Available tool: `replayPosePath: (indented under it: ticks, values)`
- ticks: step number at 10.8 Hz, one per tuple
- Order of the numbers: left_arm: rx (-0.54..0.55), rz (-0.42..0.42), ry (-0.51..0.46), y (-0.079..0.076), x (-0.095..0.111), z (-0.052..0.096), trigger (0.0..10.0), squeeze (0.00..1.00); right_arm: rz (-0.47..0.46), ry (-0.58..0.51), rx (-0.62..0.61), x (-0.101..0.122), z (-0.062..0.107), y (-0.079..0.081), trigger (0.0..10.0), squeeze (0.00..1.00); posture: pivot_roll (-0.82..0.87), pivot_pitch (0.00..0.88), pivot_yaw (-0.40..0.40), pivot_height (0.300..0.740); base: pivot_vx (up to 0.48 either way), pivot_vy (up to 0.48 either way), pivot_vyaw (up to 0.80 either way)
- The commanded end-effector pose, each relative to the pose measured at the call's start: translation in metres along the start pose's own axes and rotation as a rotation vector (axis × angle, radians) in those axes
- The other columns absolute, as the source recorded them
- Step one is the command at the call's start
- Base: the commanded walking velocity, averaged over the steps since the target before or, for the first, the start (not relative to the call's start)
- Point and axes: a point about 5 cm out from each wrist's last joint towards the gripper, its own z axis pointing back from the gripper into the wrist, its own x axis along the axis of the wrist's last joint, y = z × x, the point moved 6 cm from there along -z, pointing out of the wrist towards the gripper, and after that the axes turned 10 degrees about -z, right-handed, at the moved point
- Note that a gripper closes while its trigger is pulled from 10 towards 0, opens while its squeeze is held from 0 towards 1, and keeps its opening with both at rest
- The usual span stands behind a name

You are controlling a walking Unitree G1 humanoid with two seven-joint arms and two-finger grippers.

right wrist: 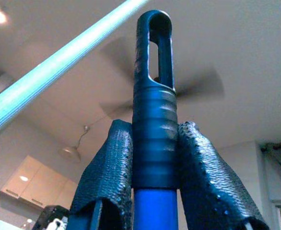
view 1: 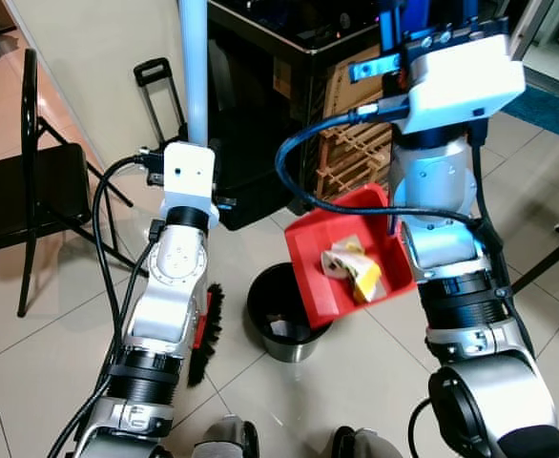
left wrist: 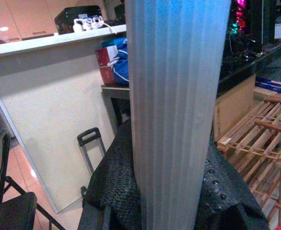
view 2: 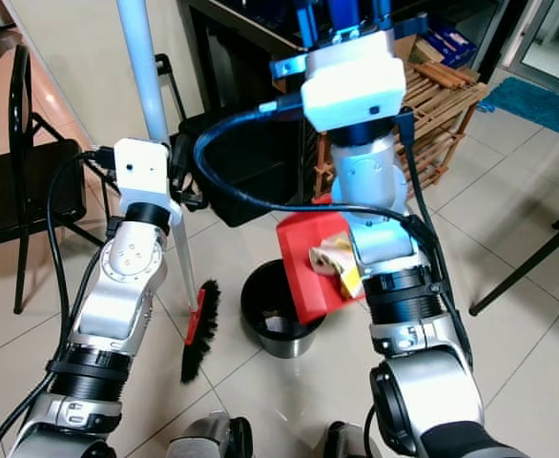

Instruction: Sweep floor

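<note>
At the frame's centre, my right gripper (right wrist: 152, 191), clamped on the blue dustpan handle (right wrist: 152, 120), holds the red plastic dustpan (view 1: 308, 277) of crumpled paper scraps (view 1: 348, 265) over the round black bin (view 1: 278, 310), while my left gripper (left wrist: 171, 201) grips the pale ribbed broom pole (left wrist: 176, 96); emptying seems underway, needing a steeper tilt next.

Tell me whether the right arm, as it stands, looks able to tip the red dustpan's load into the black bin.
Probably yes. The right gripper is shut on the blue handle, and the red dustpan with its crumpled scraps hangs partly over the black bin. Nothing stands between them.
</note>
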Motion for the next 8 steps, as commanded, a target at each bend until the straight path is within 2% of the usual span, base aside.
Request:
replayPosePath:
  ticks: [1,2,3,4,5,6,8]
  values:
    - [0.013,-0.019,-0.06,0.003,0.015,-0.004,10.0,0.0,0.009,-0.09,0.039,0.02,-0.007,0.009,10.0,0.0,0.11,0.124,0.046,0.74,0.0,0.0,0.0]
    - [0.012,-0.019,-0.06,0.003,0.015,-0.004,10.0,0.0,-0.039,-0.048,0.046,0.014,-0.004,0.014,10.0,0.0,0.11,0.124,0.044,0.74,0.0,0.0,0.0]
    - [0.013,-0.018,-0.06,0.003,0.015,-0.004,10.0,0.0,-0.197,0.083,-0.005,-0.007,0.003,0.018,10.0,0.0,0.11,0.125,0.042,0.74,0.0,0.0,0.0]
    - [0.013,-0.018,-0.059,0.003,0.015,-0.004,10.0,0.0,-0.308,0.156,-0.056,-0.018,0.009,0.02,10.0,0.0,0.11,0.126,0.041,0.74,0.0,0.0,0.0]
    - [0.014,-0.018,-0.059,0.003,0.015,-0.004,10.0,0.0,-0.38,0.2,-0.099,-0.024,0.014,0.02,10.0,0.0,0.11,0.126,0.041,0.74,0.0,0.0,0.0]
    - [0.015,-0.018,-0.06,0.004,0.015,-0.003,10.0,0.0,-0.45,0.241,-0.137,-0.03,0.019,0.02,10.0,0.0,0.11,0.126,0.041,0.74,0.0,0.0,0.0]
    - [0.016,-0.018,-0.061,0.004,0.016,-0.004,10.0,0.0,-0.483,0.298,-0.16,-0.04,0.028,0.014,10.0,0.0,0.11,0.126,0.042,0.74,0.0,0.0,0.0]
